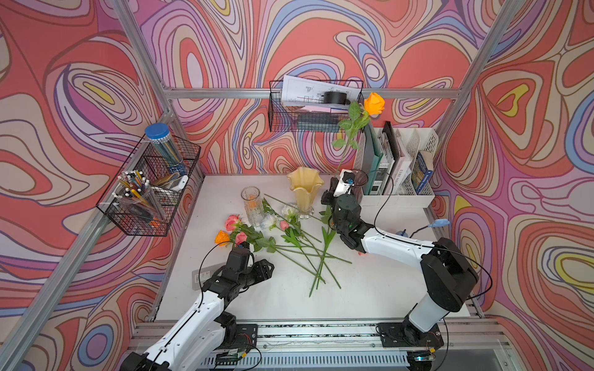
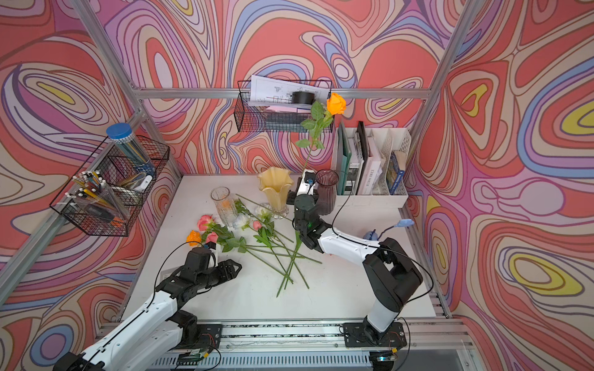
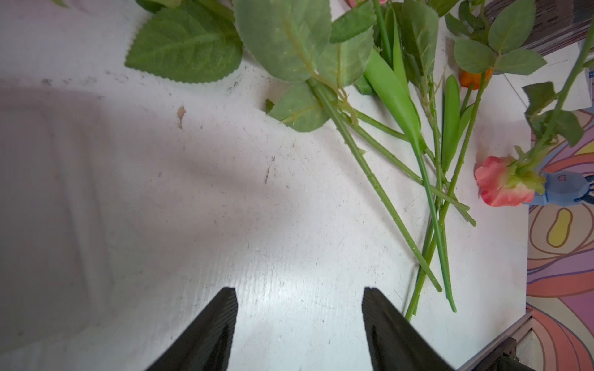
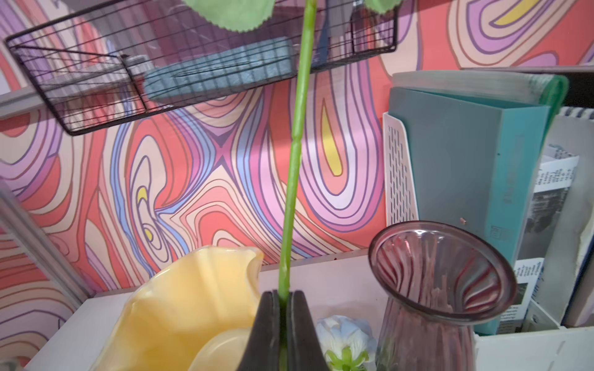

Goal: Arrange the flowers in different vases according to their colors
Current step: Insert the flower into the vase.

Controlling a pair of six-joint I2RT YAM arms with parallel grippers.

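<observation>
I count three vases: one clear glass cylinder vase [image 1: 250, 205], one creamy-yellow wavy-rimmed vase [image 1: 303, 189] and one smoky-purple ribbed vase [image 2: 328, 196]. The flowers are two orange roses, namely the upright orange rose [image 1: 373, 103] and the lying orange rose [image 1: 221, 237], three pink roses [image 1: 232, 222], one of them clear only in the left wrist view, one pink bud [image 1: 283, 225], one orange bud [image 3: 474, 78] and two white blooms [image 1: 268, 221]. There are also two black wire baskets [image 1: 135, 221] and one white file rack [image 1: 395, 200].
</observation>
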